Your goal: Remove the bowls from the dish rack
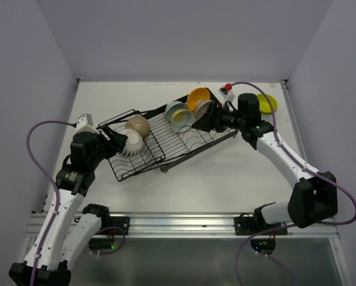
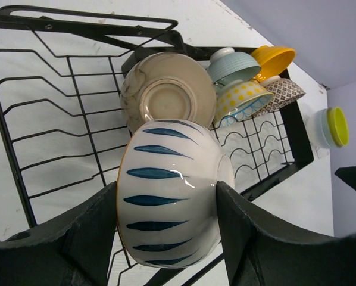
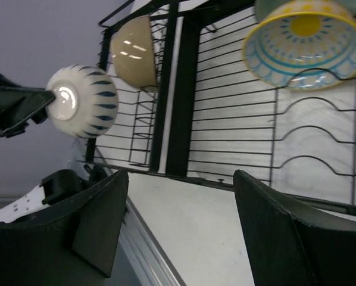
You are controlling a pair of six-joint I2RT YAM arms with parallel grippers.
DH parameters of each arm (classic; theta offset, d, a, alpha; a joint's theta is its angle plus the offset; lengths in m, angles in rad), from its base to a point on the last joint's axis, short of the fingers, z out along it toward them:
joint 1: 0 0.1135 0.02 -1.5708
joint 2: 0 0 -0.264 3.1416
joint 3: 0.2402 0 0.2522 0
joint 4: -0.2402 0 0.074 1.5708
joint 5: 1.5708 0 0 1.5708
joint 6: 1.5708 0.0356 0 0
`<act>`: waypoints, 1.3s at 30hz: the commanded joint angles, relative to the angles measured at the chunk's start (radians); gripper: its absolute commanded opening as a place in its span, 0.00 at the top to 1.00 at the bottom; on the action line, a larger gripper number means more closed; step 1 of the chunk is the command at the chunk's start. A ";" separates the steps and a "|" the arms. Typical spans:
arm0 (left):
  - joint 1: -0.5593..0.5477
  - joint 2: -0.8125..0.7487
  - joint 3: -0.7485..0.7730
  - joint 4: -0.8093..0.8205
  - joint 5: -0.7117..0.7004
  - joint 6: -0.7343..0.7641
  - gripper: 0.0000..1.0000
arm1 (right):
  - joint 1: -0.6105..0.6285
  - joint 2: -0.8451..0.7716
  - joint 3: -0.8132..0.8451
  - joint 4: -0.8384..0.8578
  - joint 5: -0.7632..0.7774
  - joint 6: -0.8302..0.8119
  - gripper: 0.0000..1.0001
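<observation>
On the off-white table (image 1: pixel 225 173), which is closed in on three sides by plain lilac-grey walls (image 1: pixel 184 36), the black wire dish rack (image 1: pixel 178 140) lies askew, its right end angled toward the far wall. A metal rail (image 1: pixel 178 223) runs along the near edge where both arms are bolted, and purple cables (image 1: pixel 35 149) loop along each arm. The left gripper (image 2: pixel 166 190) is at the rack's left end, its dark fingers (image 2: pixel 89 238) pinching a white bowl with blue stripes (image 2: pixel 166 155) by opposite sides. That bowl is clear of the wires. Just behind it a beige bowl (image 1: pixel 139 125) leans on its side in the rack, base facing the left wrist camera. Four more bowls crowd the rack's far right end: a pale teal bowl (image 1: pixel 177 108), a yellow-dotted bowl (image 1: pixel 182 120) touching it, an orange-yellow bowl (image 1: pixel 198 97), and a brown-patterned bowl (image 1: pixel 203 108) beside that. The right gripper (image 3: pixel 181 196) is raised near this cluster with its fingers spread wide and nothing between them, only bare tabletop and the rack's edge showing in the gap. Outside the rack, a lime-yellow bowl (image 1: pixel 267 103) stands on the table near the far right corner, and a small red cable plug sits on the right arm's wrist camera.
</observation>
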 commanded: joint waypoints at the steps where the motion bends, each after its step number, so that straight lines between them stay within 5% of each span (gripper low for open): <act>1: 0.006 -0.014 0.069 0.128 0.059 -0.021 0.79 | 0.093 -0.040 -0.009 0.186 -0.065 0.097 0.24; 14: 0.006 -0.029 0.033 0.295 0.138 -0.107 0.78 | 0.275 -0.009 -0.148 0.634 0.003 0.443 0.19; 17: 0.006 -0.031 0.026 0.330 0.161 -0.126 0.78 | 0.290 0.029 -0.181 0.801 0.007 0.560 0.02; 39: 0.006 -0.063 -0.043 0.490 0.247 -0.232 0.78 | 0.391 0.310 -0.136 1.308 0.078 0.904 0.01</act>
